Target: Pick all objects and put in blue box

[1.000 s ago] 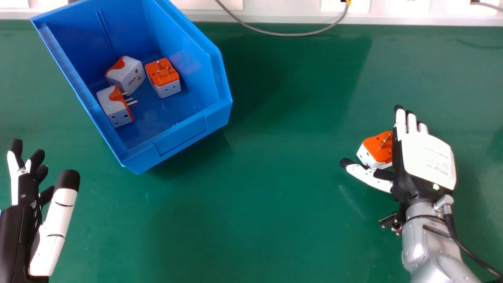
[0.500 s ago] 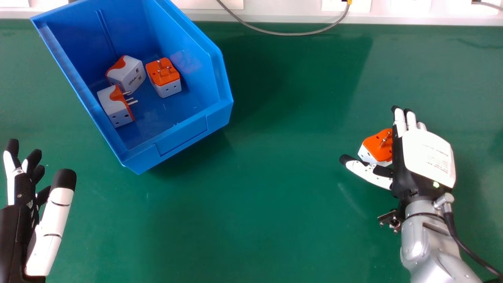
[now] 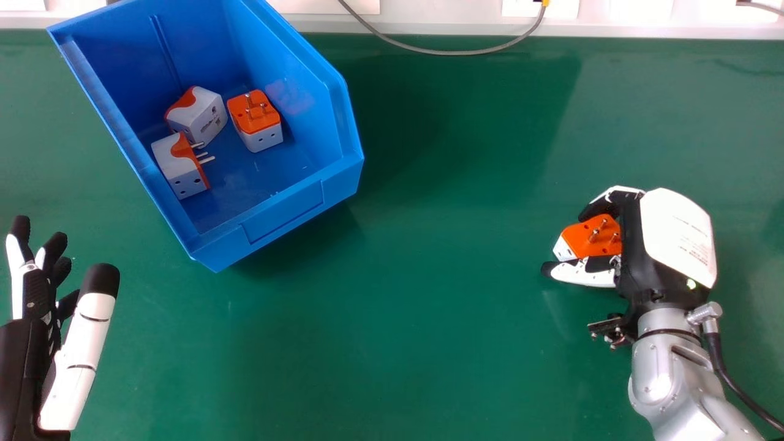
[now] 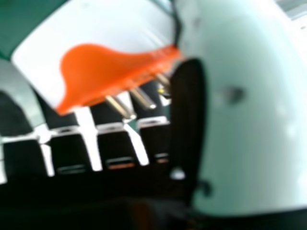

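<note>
Orange on its pin side and white on its body, the adapter [image 3: 591, 239] sat in the grasp of the right hand [image 3: 677, 236], whose fingers [image 3: 607, 197] were curled round its far side while the thumb [image 3: 579, 273] lay along the near one. Whether it touched the green tabletop [image 3: 429, 294] could not be told. The pins pointed up, and a corner of the white body stuck out past the hand, so the main danger seemed a slip: with the hold unevenly placed, the smooth casing could twist or squeeze out on lifting. The blue box [image 3: 285, 211] stood well apart, toward the robot's left, and a loose pinch might fail on that long carry. Too low a path could knock the adapter on the wall, and a hasty release could bounce it off the three adapters [image 3: 254, 122] inside. The left hand [image 3: 79, 355] rested open at the view's left edge.
</note>
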